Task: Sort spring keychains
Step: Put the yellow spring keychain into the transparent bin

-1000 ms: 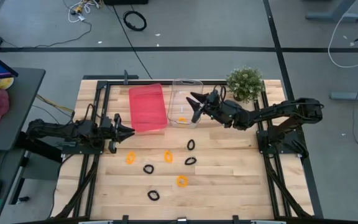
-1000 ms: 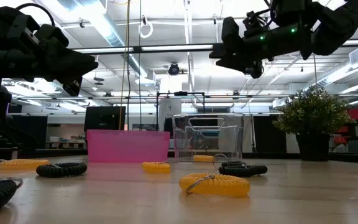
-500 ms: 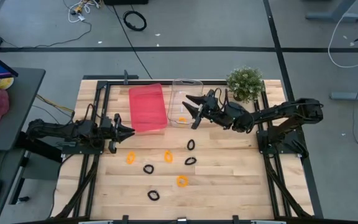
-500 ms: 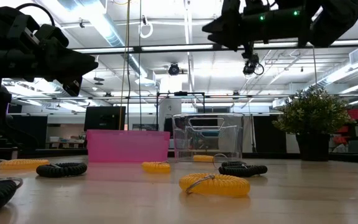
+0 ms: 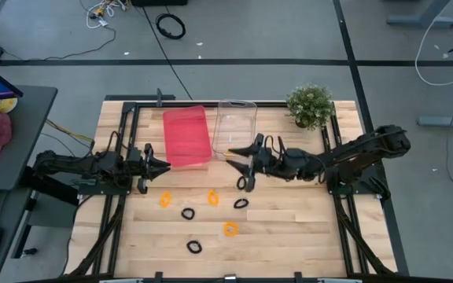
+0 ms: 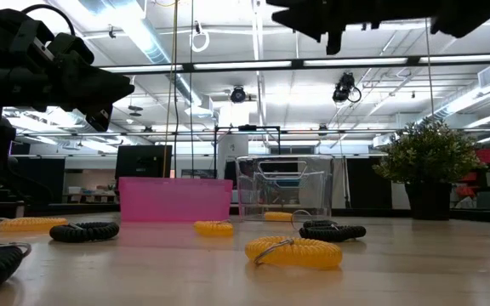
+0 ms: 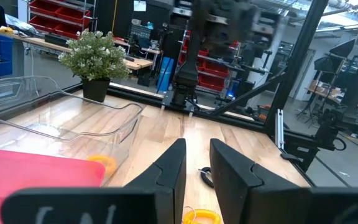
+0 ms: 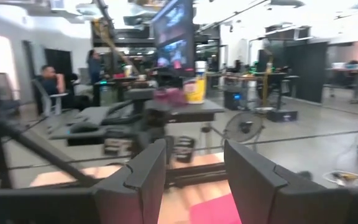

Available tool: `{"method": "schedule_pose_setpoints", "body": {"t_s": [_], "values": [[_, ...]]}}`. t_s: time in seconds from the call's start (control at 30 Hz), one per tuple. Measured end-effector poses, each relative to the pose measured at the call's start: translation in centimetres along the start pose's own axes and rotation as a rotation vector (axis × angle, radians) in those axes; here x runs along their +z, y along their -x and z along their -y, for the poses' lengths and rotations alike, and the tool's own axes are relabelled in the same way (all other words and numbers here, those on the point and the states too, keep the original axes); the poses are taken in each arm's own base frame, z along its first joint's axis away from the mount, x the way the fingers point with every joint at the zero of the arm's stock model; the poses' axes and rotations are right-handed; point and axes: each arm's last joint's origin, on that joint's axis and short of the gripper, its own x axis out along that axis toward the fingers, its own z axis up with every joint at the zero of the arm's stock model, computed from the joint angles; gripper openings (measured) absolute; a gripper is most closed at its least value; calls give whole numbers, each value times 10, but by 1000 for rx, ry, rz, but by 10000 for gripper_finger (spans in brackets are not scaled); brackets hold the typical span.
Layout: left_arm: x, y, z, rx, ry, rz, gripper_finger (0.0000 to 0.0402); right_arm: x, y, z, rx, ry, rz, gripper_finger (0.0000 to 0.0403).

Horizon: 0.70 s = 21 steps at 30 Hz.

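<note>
black keychain (image 5: 241,183) — just beneath right hand (image 5: 237,156)

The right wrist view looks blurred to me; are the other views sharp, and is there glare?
Right wrist view: smeared throughout, even the right gripper. Low view: bright ceiling lights glare, arms are dark silhouettes, the nearest orange keychain is sharp. High view: even light, sharp. Left wrist view: mostly sharp; the pink bin is soft.

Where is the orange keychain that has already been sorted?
In the high view, one orange keychain lies inside the clear bin, at its end nearer the loose keychains, with the pink bin alongside on the left arm's side.
</note>
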Motion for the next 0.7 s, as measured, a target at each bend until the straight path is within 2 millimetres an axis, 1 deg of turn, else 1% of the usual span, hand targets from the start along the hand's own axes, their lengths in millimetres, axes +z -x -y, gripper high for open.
{"method": "schedule_pose_setpoints", "body": {"t_s": [0.23, 0.3, 0.4, 0.5, 0.6, 0.7], "values": [[0, 0, 0, 0, 0, 0, 76, -2, 16, -37, 127, -4, -43, 166], [0, 0, 0, 0, 0, 0, 76, -3, 19, -47, 157, -8, -82, 166], [0, 0, 0, 0, 0, 0, 76, -1, 19, -60, 191, -10, -208, 166], [0, 0, 0, 0, 0, 0, 76, 0, 20, -70, 206, -3, -387, 166], [0, 0, 0, 0, 0, 0, 76, -3, 27, -77, 213, -6, -528, 166], [0, 0, 0, 0, 0, -1, 76, -9, 38, -85, 270, 4, -615, 166]]}}
